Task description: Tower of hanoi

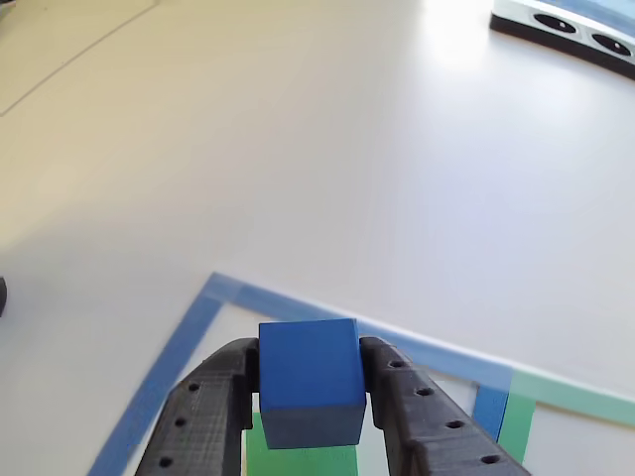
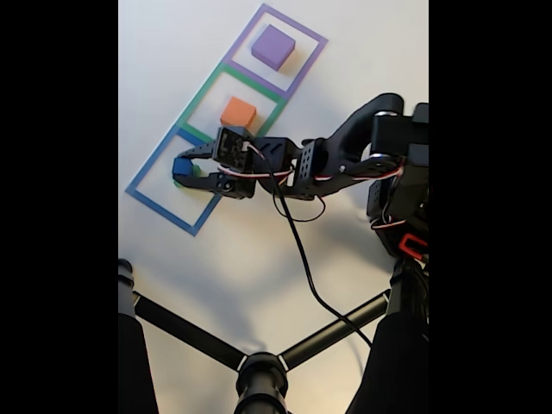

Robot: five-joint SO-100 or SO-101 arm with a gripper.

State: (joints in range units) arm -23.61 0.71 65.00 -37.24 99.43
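Jaws pinch the blue cube [image 1: 309, 382] from both sides; gripper [image 2: 183, 169] sits inside the blue tape outline [image 2: 152, 166]. Green block [image 1: 302, 460] shows beneath, contact unclear. Orange block [image 2: 238, 112] and purple block [image 2: 273, 47] occupy their own outlines.

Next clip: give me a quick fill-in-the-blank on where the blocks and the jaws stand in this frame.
1. The gripper has its jaws closed on the ____ cube.
2. The orange block sits inside the ____ tape outline.
3. The purple block lies in the ____ tape outline.
4. Under the held cube shows a ____ block.

Missing words: blue; green; purple; green
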